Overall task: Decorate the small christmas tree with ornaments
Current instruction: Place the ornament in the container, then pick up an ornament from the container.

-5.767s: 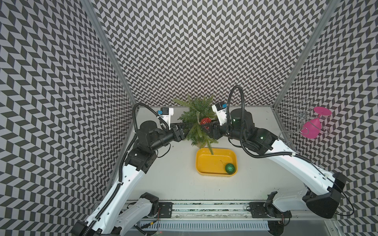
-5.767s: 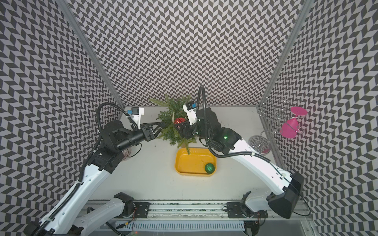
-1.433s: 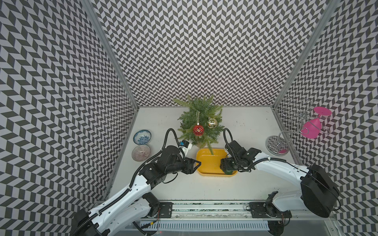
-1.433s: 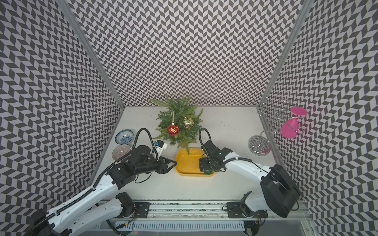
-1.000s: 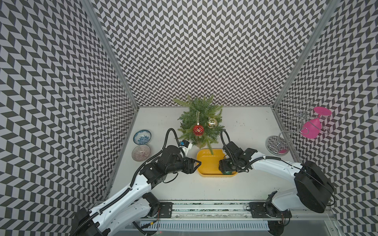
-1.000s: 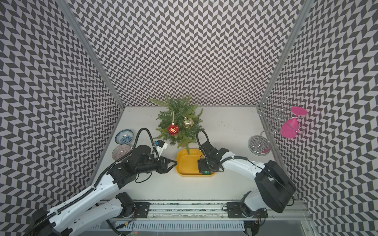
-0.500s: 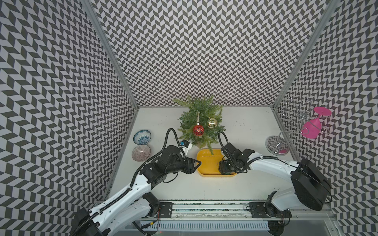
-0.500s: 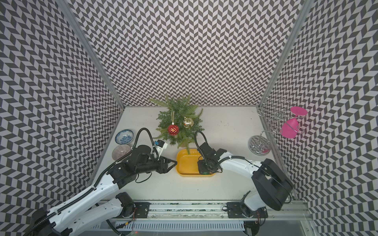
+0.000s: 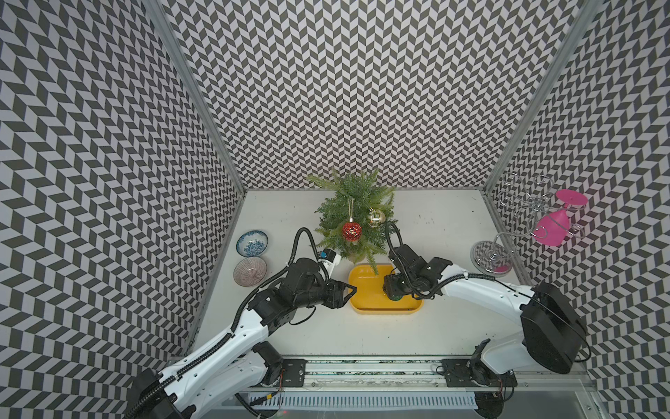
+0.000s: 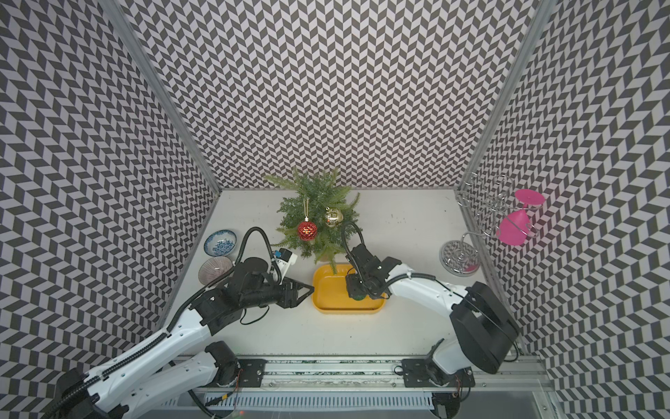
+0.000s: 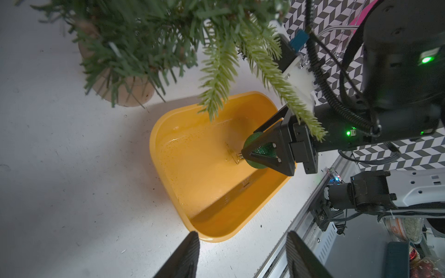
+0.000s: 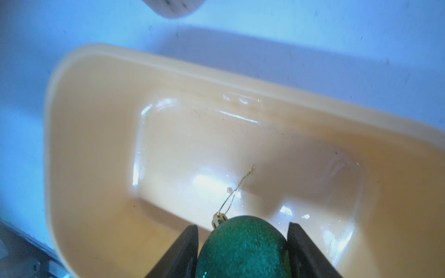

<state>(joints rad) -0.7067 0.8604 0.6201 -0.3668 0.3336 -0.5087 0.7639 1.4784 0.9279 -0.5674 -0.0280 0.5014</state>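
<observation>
Over the yellow plastic tray [image 9: 366, 290] room is tight. The right gripper [image 12: 242, 227], clamped on the glittery green bauble [image 11: 262, 151], fills its right half. The left gripper [image 11: 242, 238], jaws apart, stands just beside its left rim. A drooping branch of the small green artificial tree [image 9: 357, 203] overhangs its far edge. Bare white tabletop [image 9: 362, 333] lies along the tray's near side and beyond its right end.

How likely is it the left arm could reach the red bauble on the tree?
Probably yes: the left gripper is open and empty, and the red bauble hangs on the near side of the tree, nothing between.
</observation>
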